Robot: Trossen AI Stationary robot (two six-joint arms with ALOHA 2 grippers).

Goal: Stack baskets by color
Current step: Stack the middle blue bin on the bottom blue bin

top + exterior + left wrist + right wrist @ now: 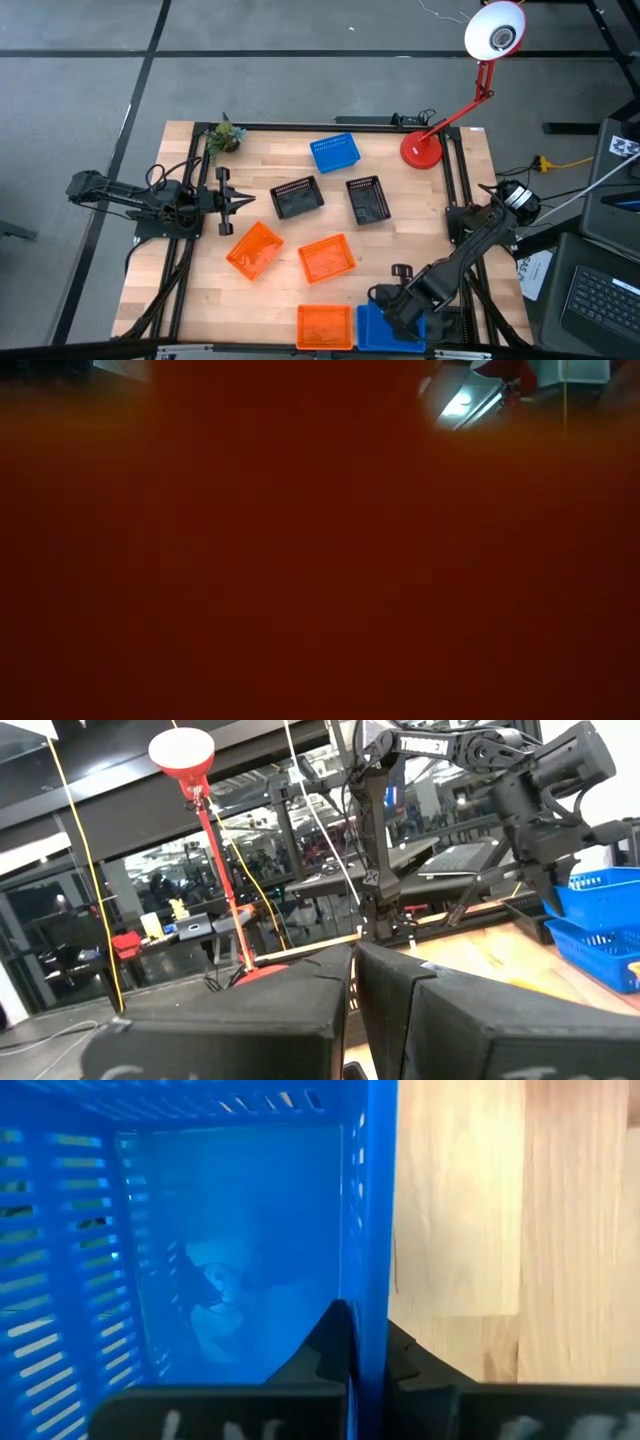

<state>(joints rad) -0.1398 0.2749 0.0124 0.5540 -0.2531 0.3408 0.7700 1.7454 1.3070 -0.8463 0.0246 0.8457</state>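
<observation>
**Right jaws pinched on a blue basket wall at the bench's near edge**

The right gripper (pixel 352 1342) has its jaws closed tight on the side wall of a blue basket (pixel 200 1250), one finger inside the wall and one outside. That blue basket (pixel 385 325) is held just above another blue basket at the near edge of the bench (pixel 270 145) beneath the right arm, just beside an orange basket (pixel 325 327); the gap between the two cannot be judged. Only the right wrist view shows the wall caught between the fingers; the high view hides the grip under the arm.

Farther out from the right jaws, two more orange baskets lie mid-bench: one (pixel 327 257) nearly square to the bench with its long axis running left to right, the other (pixel 254 249) turned on a diagonal. Beyond them sit two black baskets, one (pixel 297 197) lying crosswise and slightly tilted, the other (pixel 368 199) with its long axis running front to back. A third blue basket (pixel 335 152) lies crosswise near the far edge, between a small potted plant (pixel 226 136) and a red desk lamp (pixel 425 148).

The left gripper (pixel 240 202) waits at the bench's left side, jaws almost closed and holding nothing, pointing toward the crosswise black basket.

The low view is filled by an orange blur.
</observation>
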